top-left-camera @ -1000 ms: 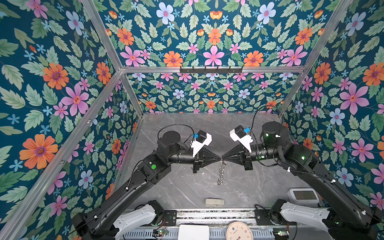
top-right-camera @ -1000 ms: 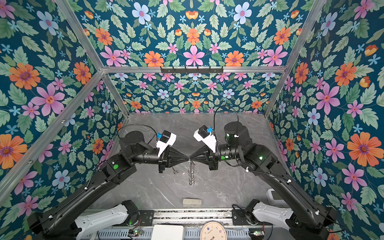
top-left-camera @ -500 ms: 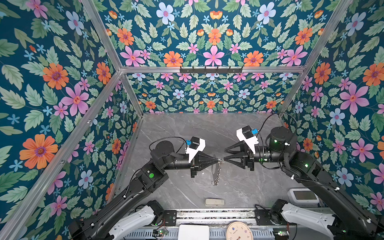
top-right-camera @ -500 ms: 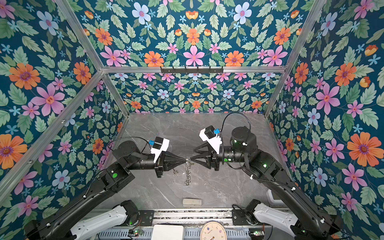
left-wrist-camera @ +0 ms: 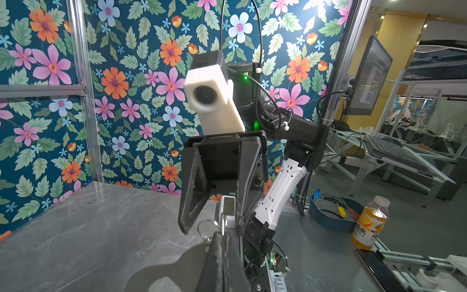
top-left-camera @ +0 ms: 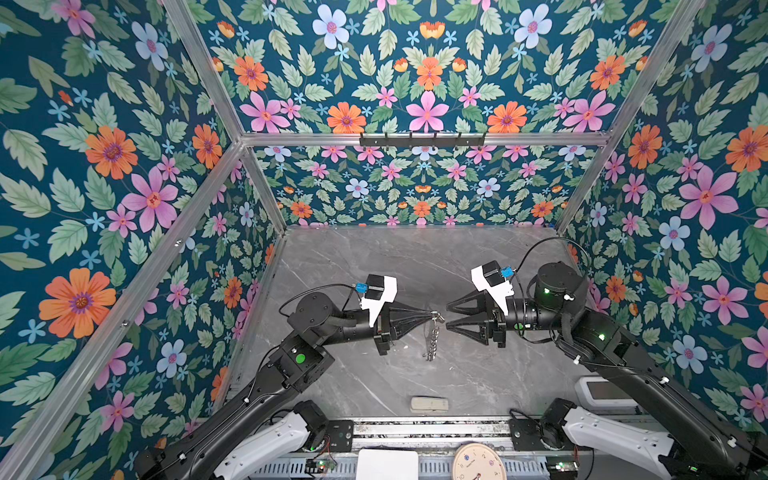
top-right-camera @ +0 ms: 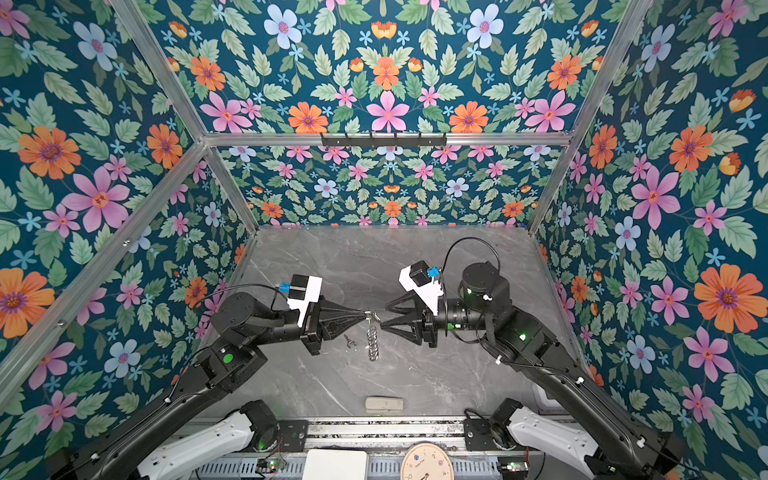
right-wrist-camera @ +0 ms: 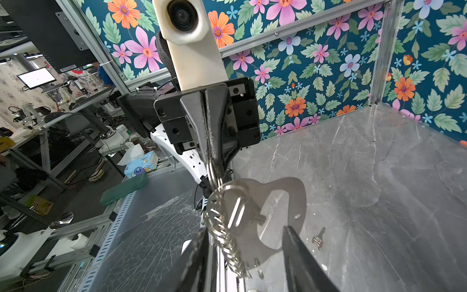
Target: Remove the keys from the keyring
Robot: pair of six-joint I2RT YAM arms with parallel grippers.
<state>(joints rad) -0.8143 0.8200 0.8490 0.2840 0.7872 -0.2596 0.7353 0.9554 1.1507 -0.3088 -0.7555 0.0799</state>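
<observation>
Both top views: the left gripper pinches the small silver metal keyring, its chain hanging over the grey marbled table. The right gripper stands spread just beside it, not touching.

In a top view, one small dull-silver round-headed key lies loose on the table.

Left wrist view: the keyring's wire ring protrudes from the pressed-together tips.

Right wrist view: the chain and flat grey cuff hang before the spread right fingers. The key lies on the table beyond.

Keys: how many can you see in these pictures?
2. One key lies loose on the table, beside the dangling chain. The other key hangs on the keyring pinched by the left gripper. Another could hide behind the chain.
</observation>
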